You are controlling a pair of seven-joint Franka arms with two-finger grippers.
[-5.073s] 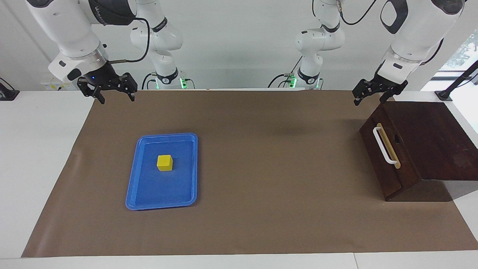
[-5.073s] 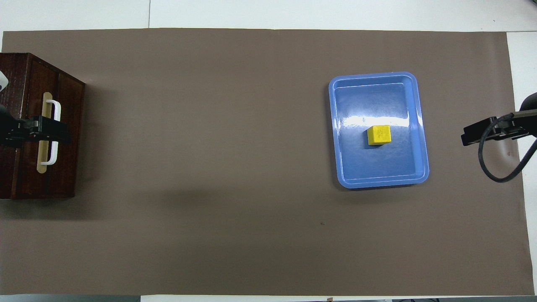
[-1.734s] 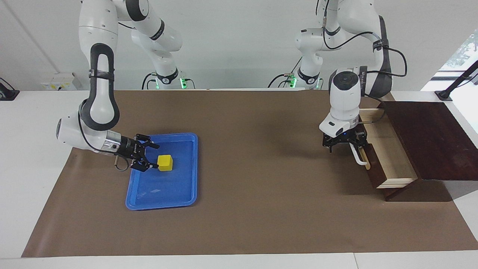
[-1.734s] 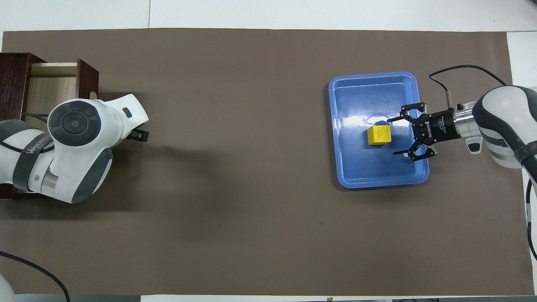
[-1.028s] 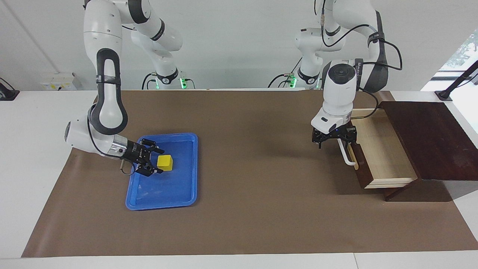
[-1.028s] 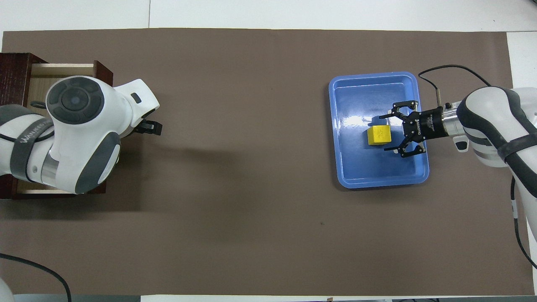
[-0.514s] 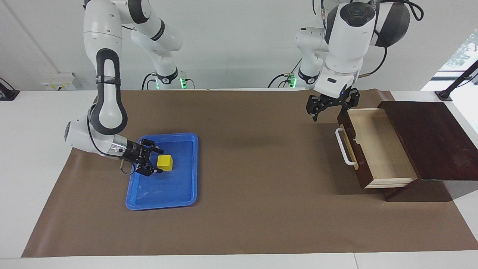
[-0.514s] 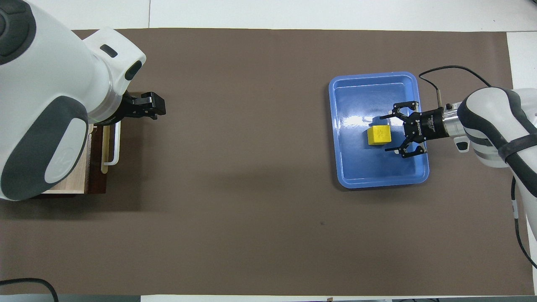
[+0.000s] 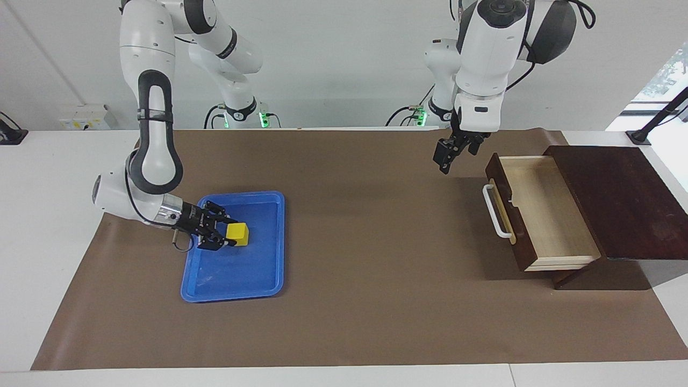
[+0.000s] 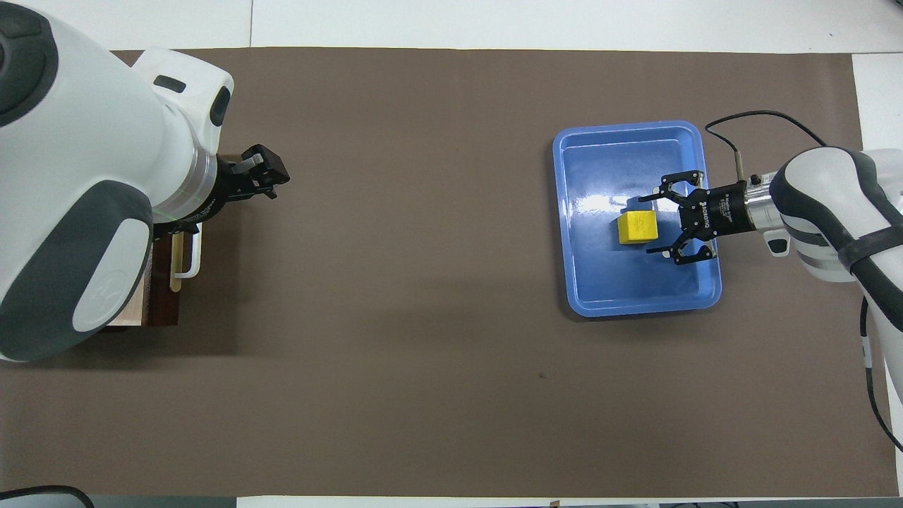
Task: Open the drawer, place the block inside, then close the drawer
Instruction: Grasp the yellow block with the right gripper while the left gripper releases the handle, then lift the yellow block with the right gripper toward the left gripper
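Note:
The yellow block (image 9: 239,232) (image 10: 635,229) rests in the blue tray (image 9: 242,271) (image 10: 635,286) toward the right arm's end of the table. My right gripper (image 9: 230,233) (image 10: 645,226) reaches low and slanting down into the tray, with a finger on each side of the block, closing on it. The dark wooden drawer (image 9: 543,209) stands pulled out of its box. Its pale inside is bare and its white handle (image 9: 495,212) (image 10: 189,257) is free. My left gripper (image 9: 446,155) (image 10: 264,169) hangs open over the mat beside the drawer's front, holding nothing. In the overhead view the left arm hides most of the drawer.
The dark box (image 9: 618,199) sits at the left arm's end of the table. A brown mat (image 9: 365,258) covers the table between tray and drawer. A black stand (image 9: 639,137) is at the table corner by the box.
The left gripper has let go of the handle, risen and turned away, leaving the drawer open. The right gripper's fingers are closing in on the block, which has not moved.

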